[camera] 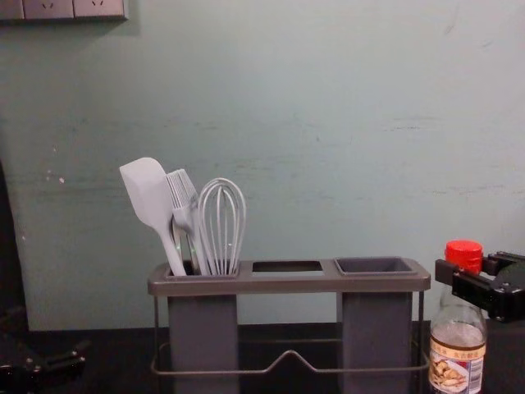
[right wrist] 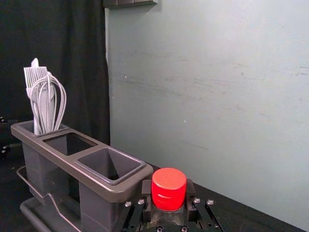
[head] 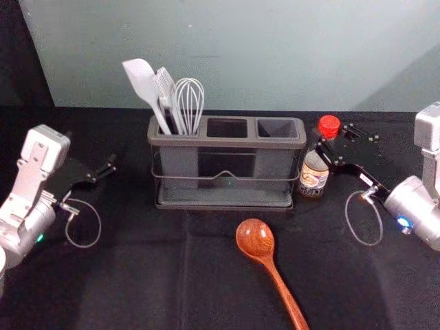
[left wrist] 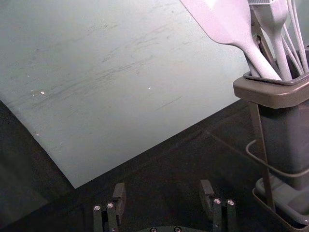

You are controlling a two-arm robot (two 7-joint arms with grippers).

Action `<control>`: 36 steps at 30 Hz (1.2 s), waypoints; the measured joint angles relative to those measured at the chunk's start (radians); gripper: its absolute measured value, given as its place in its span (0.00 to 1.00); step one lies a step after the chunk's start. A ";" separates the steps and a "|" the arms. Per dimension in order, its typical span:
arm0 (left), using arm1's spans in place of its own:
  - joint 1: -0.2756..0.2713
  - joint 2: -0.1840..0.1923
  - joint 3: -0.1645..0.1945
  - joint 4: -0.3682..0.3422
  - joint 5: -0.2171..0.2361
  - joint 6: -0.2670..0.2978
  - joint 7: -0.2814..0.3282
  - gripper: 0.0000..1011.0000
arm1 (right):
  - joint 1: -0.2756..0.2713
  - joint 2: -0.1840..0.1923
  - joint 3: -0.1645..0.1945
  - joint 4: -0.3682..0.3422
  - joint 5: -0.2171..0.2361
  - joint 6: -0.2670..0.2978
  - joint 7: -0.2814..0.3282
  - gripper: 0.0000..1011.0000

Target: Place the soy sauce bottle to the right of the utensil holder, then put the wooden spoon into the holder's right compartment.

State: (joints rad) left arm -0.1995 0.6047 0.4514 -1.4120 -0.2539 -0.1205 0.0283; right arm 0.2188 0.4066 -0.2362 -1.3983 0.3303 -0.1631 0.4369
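Head view: the soy sauce bottle stands upright just beside the right end of the utensil holder, with the right pincer around its neck, below the red cap. The wooden spoon lies on the table in front of the holder, its bowl towards it and its handle pointing back to the robot. Left wrist view: the left pincer is empty and spread wide, off to the left of the holder, idle. Right wrist view: the right pincer's fingers sit on both sides of the bottle, just under the cap, closed on it; the holder's right compartment has nothing in it. Chest view: the bottle is upright beside the holder, gripped from the right; its base is cut off, so I can't tell whether it bears on the table. The bottle's placing looks to be the step in hand, close to done. Next, the right pincer should make sure the base is down, open, and back off without tipping it, before going for the spoon.
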 joint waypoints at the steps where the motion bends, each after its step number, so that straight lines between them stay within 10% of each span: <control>1: 0.000 0.000 0.000 0.000 0.000 0.000 0.000 0.99 | 0.001 -0.001 0.000 0.001 -0.001 -0.001 0.000 0.39; 25: 0.000 0.000 0.000 0.000 0.000 0.000 0.000 0.99 | -0.017 0.016 0.036 -0.117 0.015 0.018 -0.009 0.97; 36: 0.000 0.000 0.000 0.000 0.000 0.000 0.000 0.99 | -0.103 0.057 0.053 -0.255 0.040 0.079 -0.019 0.99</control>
State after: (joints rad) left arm -0.1995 0.6047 0.4514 -1.4120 -0.2539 -0.1205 0.0283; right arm 0.1157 0.4633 -0.1836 -1.6534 0.3700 -0.0836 0.4182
